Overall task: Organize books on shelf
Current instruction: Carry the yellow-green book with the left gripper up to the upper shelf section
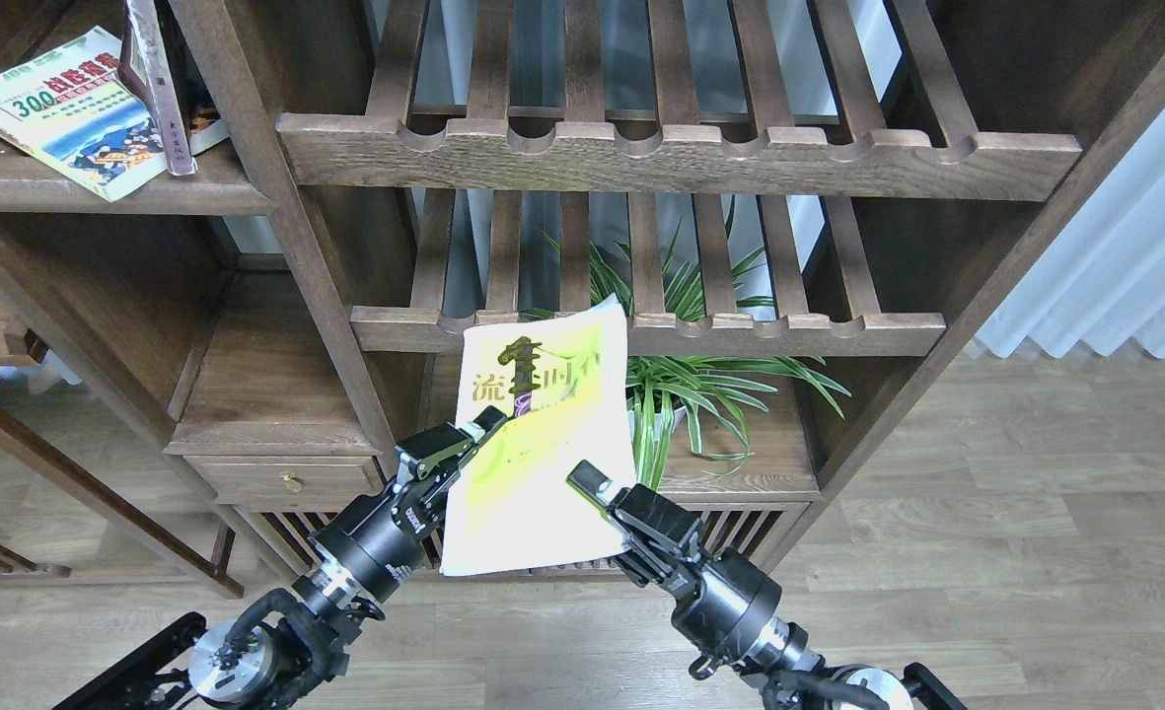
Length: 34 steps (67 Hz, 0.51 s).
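Note:
I hold the large yellow-green book [543, 434] tilted in front of the lower slatted rack. My left gripper [472, 440] is shut on its left edge. My right gripper [594, 485] has one finger [585, 477] lying over the cover near the lower right edge, and its other finger is hidden behind the book. The "300" book [64, 113] lies flat at the top left on the dark board shelf [99, 192], overhanging its front edge. A dark maroon book [155, 84] leans upright beside it.
Two slatted racks with scalloped rails [676, 158] [641, 330] fill the centre. A spider plant [705, 394] stands on the low cabinet top right of the held book. A small drawer unit [281, 473] sits at lower left, with a white curtain [1125, 256] at right.

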Tool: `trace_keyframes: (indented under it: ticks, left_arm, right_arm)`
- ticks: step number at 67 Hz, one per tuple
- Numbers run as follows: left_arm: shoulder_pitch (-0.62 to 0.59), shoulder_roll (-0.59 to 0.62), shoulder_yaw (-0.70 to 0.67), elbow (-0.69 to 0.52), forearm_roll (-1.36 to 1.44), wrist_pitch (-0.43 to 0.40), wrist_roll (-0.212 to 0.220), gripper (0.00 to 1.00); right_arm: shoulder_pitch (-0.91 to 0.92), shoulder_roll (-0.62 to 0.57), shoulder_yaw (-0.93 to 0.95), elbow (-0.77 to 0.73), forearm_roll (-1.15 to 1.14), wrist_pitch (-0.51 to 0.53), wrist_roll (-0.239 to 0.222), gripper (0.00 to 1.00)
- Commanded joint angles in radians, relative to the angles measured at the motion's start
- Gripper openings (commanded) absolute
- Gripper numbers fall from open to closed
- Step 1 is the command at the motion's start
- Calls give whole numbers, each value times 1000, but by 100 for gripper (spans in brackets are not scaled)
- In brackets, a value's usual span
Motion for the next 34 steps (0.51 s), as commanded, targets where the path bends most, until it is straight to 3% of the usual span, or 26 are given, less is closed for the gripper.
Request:
trace_keyframes:
  ticks: [1,2,26,34]
  left_arm:
    - [10,81,4,-20,2,1,32,0]
    - [16,141,6,-35,2,1,46,0]
    - [7,566,-9,-112,4,1,104,1]
    - [-10,696,-23,-137,4,1,169,1]
  right_arm:
    - [10,0,3,-30,1,0,0,100]
    - [18,0,3,-54,3,0,0,100]
    - [41,0,-6,-128,0,0,0,100]
    - [58,0,-29,-148,1,0,0,100]
